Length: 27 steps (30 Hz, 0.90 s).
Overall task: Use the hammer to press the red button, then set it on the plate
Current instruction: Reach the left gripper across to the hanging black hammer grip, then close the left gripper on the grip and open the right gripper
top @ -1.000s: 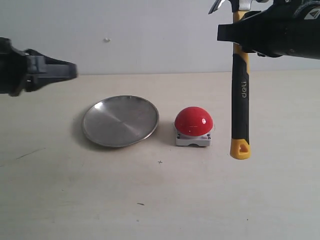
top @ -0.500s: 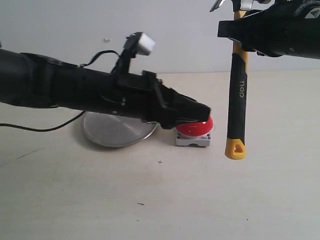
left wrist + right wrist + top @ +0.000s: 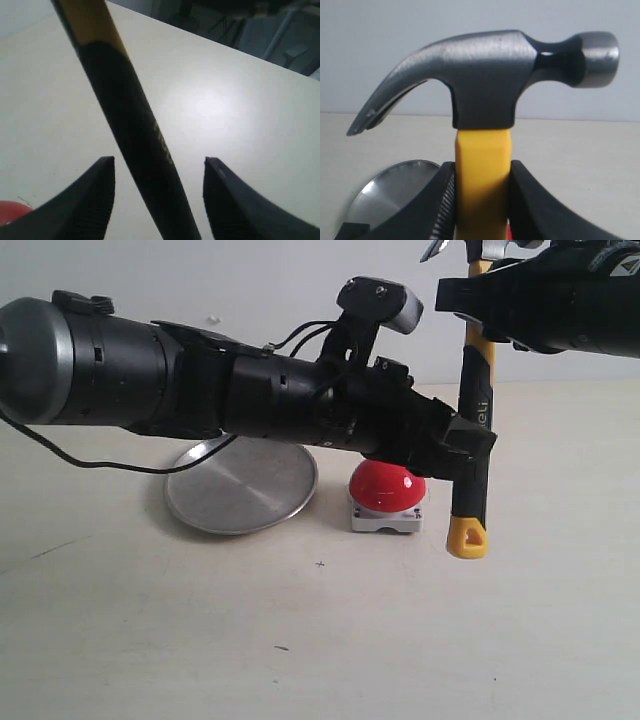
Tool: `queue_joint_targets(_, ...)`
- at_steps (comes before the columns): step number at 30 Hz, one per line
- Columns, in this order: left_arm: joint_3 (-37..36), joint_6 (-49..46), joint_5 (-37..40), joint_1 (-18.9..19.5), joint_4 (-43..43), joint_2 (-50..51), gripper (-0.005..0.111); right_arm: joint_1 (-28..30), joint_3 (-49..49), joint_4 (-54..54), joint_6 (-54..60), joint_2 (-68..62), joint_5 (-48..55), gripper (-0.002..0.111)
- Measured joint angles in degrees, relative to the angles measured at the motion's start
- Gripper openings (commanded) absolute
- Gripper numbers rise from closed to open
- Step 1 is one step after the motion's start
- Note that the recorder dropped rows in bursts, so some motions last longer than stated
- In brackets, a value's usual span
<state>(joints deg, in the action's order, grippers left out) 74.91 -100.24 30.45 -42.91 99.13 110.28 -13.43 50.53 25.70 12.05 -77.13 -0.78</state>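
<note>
The hammer (image 3: 474, 420) hangs upright above the table, dark head up and yellow looped butt down. My right gripper (image 3: 478, 302) is shut on its yellow shaft (image 3: 482, 180) just under the head (image 3: 485, 75). My left gripper (image 3: 468, 446) has reached across to the black sleeve (image 3: 135, 130). It is open, with a finger (image 3: 95, 200) on each side of the sleeve and gaps showing. The red button (image 3: 388, 486) sits on its grey base just left of the butt. The silver plate (image 3: 250, 495) lies left of the button, partly hidden by the left arm.
The left arm (image 3: 200, 390) stretches across the middle, above the plate and the button. A white wall (image 3: 300, 290) closes the back of the pale table (image 3: 320, 640). A cable (image 3: 100, 465) trails from the arm over the left of the table.
The left arm has swung in from the left, over the plate and button, and its open fingers now flank the hammer's sleeve. The hammer has tilted slightly.
</note>
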Motion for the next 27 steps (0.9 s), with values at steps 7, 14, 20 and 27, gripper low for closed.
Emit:
queue_joint_targets(7,3.1,2.7,0.1,0.0,0.1,3.4,0.053,0.0,0.0,0.0,-0.1,0.0,0.0,0.000)
queue_joint_targets(14,4.8,5.8,0.3,0.0,0.1,3.8,0.053,0.0,0.0,0.0,-0.4,0.0,-0.1,0.000)
queue_joint_targets(20,4.9,8.4,0.6,0.0,0.2,3.8,0.053,0.0,0.0,0.0,-1.4,0.0,-0.9,0.000)
queue_joint_targets(27,5.4,10.4,0.6,0.0,0.2,3.8,0.052,0.0,0.0,0.5,-2.6,0.0,-1.4,0.000)
